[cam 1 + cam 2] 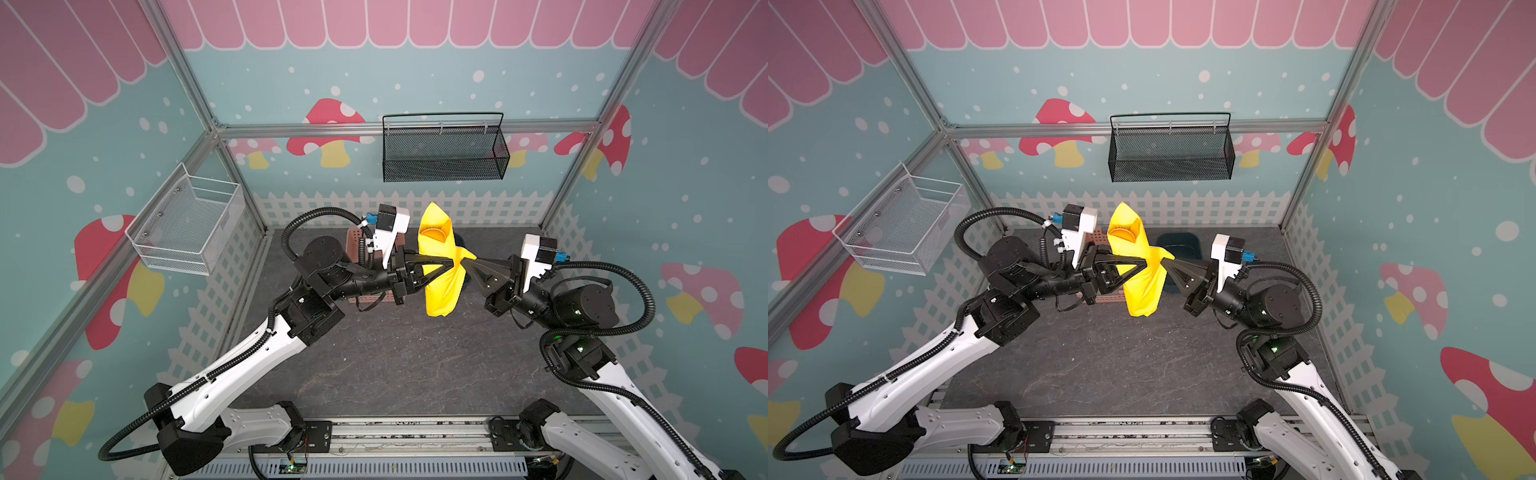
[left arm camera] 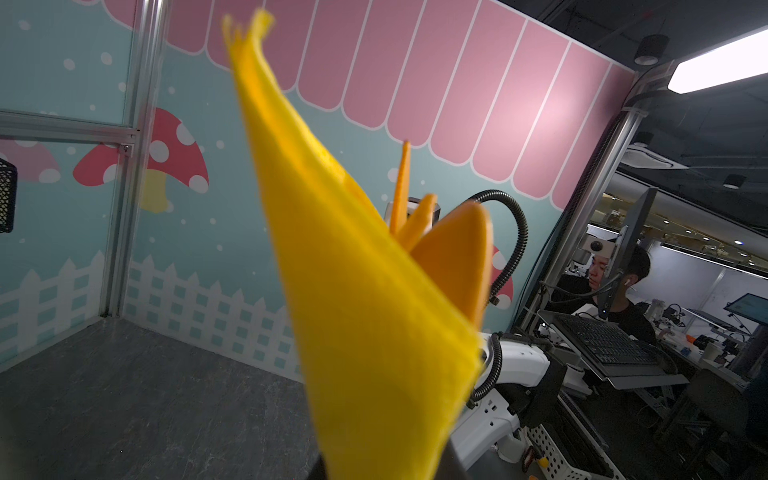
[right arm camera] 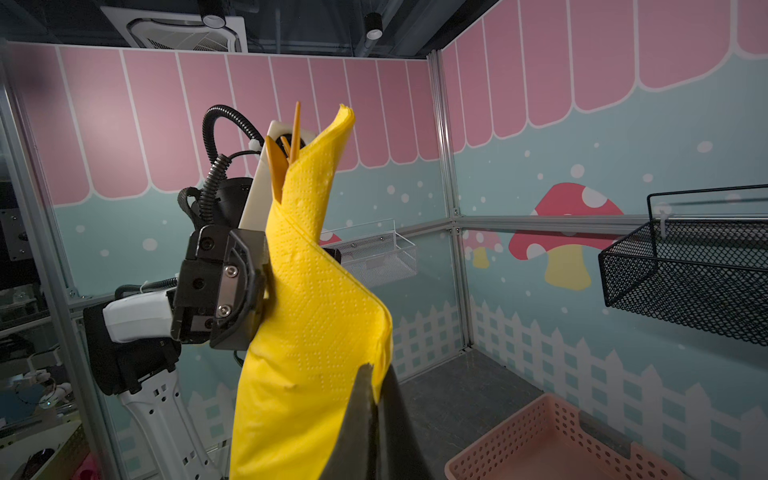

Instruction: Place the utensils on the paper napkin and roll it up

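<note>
The paper napkin (image 1: pixel 440 286) (image 1: pixel 1142 291) is held in the air above the back of the table, wrapped into a loose upright cone around the utensils. In both top views an orange spoon bowl (image 1: pixel 434 235) (image 1: pixel 1123 233) shows in its open top. My left gripper (image 1: pixel 451 262) (image 1: pixel 1144 262) is shut across the roll's middle. My right gripper (image 1: pixel 473 262) (image 3: pixel 376 382) is shut on a side fold of the napkin (image 3: pixel 311 311). The thin stick (image 3: pixel 296 129) (image 2: pixel 401 187), the fork (image 2: pixel 422 220) and the spoon (image 2: pixel 457 257) poke out of the top. The napkin (image 2: pixel 374 332) hides most of my left gripper (image 2: pixel 384 467) in the left wrist view.
A pink basket (image 3: pixel 561 436) (image 1: pixel 1100 235) stands on the table at the back, partly under the left arm. A dark tray (image 1: pixel 1179 245) lies behind the right gripper. A black mesh basket (image 1: pixel 444 149) hangs on the back wall and a white wire basket (image 1: pixel 187 224) on the left wall.
</note>
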